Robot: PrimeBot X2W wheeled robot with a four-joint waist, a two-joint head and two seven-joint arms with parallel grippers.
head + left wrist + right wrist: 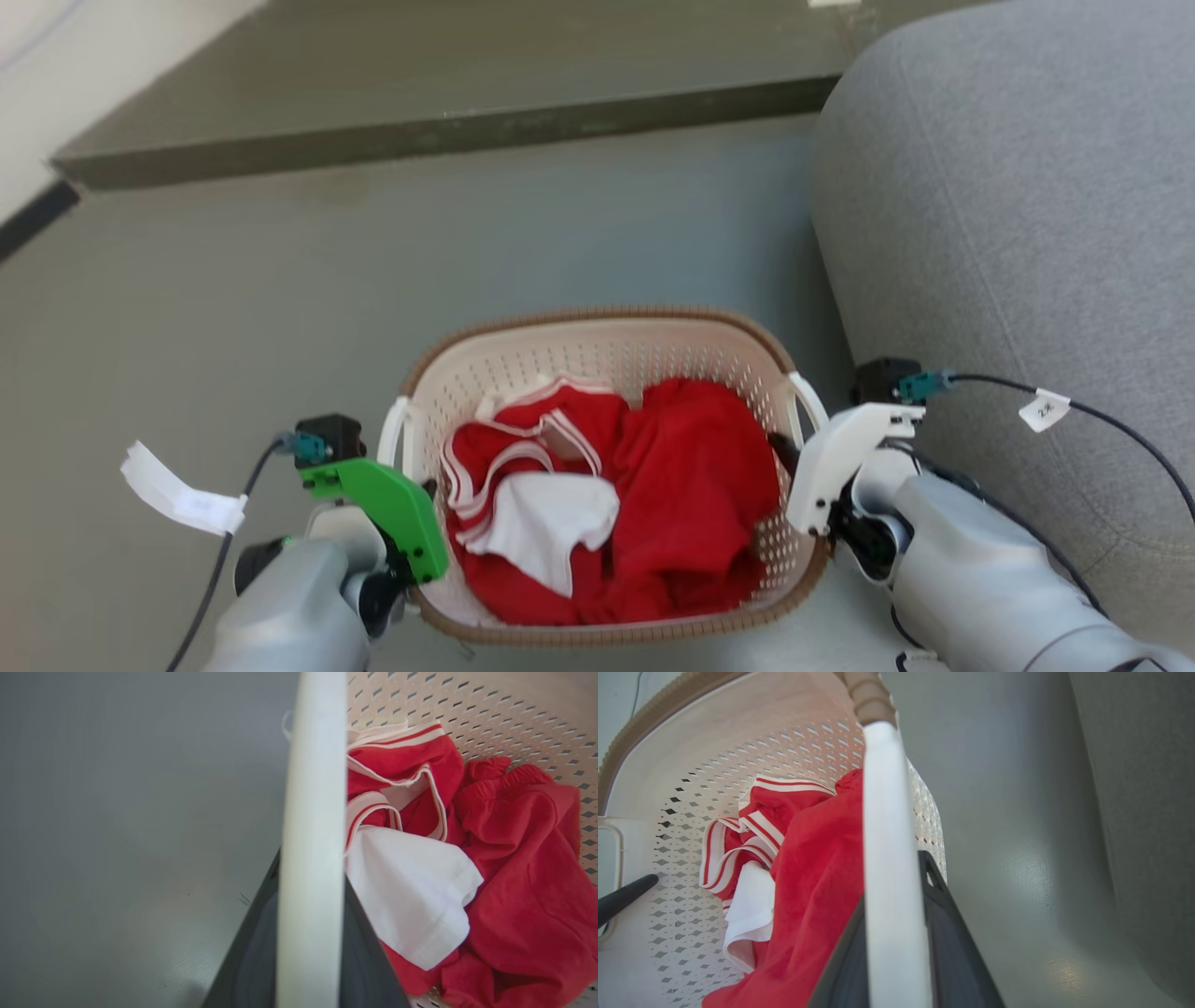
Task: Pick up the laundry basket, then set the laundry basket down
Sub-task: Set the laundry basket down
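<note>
At the left, your left gripper point(310, 905) has its dark fingers point(252, 961) closed tight on the left handle point(312, 812) of the laundry basket point(607, 350). The basket is between your two arms, over the grey floor point(280, 308); whether it rests there cannot be told. Red and white clothes point(691, 485) lie inside. Your right gripper point(896, 914) likewise clamps the right handle point(885, 812), near the grey sofa point(1008, 233).

The laundry basket point(616, 359) is matt perforated plastic — its clothes point(691, 485) soft cloth, the floor point(280, 308) smooth, faintly glossy.
</note>
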